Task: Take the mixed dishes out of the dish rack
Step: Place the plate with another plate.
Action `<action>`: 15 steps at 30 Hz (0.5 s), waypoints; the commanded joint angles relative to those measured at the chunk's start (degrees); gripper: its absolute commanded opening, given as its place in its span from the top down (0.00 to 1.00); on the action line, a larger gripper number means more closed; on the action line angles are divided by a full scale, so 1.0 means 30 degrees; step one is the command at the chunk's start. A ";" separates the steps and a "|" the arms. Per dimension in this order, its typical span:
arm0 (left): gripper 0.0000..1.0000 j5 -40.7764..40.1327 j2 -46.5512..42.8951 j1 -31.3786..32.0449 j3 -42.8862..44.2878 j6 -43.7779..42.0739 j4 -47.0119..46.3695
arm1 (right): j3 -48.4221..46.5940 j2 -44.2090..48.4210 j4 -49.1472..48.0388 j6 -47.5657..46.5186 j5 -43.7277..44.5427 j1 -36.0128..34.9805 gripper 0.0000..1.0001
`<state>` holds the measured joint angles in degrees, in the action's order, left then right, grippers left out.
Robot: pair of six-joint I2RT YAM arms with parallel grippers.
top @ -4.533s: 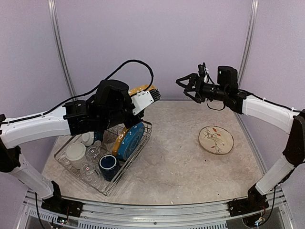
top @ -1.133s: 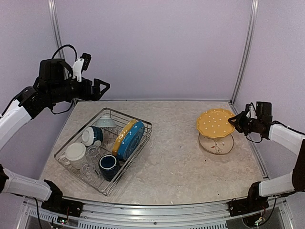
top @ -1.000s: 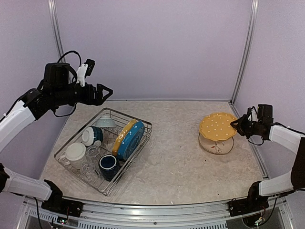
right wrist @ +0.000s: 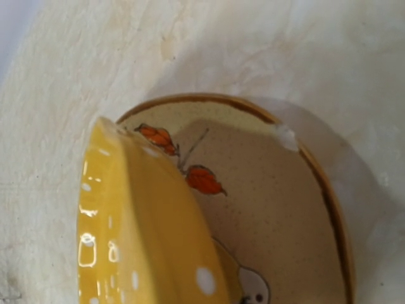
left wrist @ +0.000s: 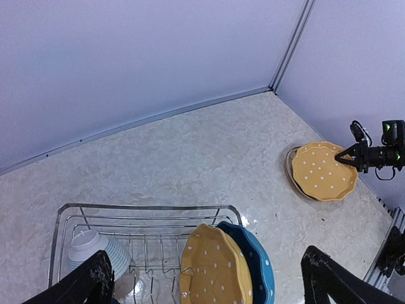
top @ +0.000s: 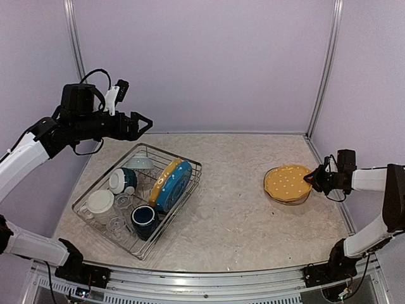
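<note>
A yellow plate (top: 288, 183) is gripped at its rim by the right gripper (top: 314, 178), tilted over the cream plate (right wrist: 278, 209) at 3 o'clock. The left gripper (top: 144, 126) is held wide open above the rack (top: 190, 166) at 9 o'clock.

Left hand (top: 144, 125) agape (right hand (top: 311, 179) tight)

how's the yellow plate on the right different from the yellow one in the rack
The right yellow plate lies nearly flat over the cream plate, pinched at its rim by the right claw. The rack's yellow plate stands on edge in the dish rack, untouched. Both are yellow with white dots.
</note>
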<state>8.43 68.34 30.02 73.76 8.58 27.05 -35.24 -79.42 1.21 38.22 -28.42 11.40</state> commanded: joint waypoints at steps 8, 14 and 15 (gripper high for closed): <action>0.01 0.0454 0.0274 -0.0104 0.0075 0.0174 0.0022 | -0.0644 0.0232 0.1837 -0.2329 0.1350 0.0178 0.59; 0.01 0.0502 0.0307 -0.0088 0.0082 0.0188 0.0044 | -0.0644 0.0669 0.3162 -0.3032 0.2347 0.0181 0.38; 0.01 0.0517 0.0307 -0.0102 0.0082 0.0209 0.0038 | -0.0630 0.0787 0.3385 -0.3128 0.2574 0.0177 0.35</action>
<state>9.04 68.84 30.02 73.76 8.80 27.05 -35.73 -79.37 8.21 31.35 -23.46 11.44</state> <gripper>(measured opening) 0.986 0.601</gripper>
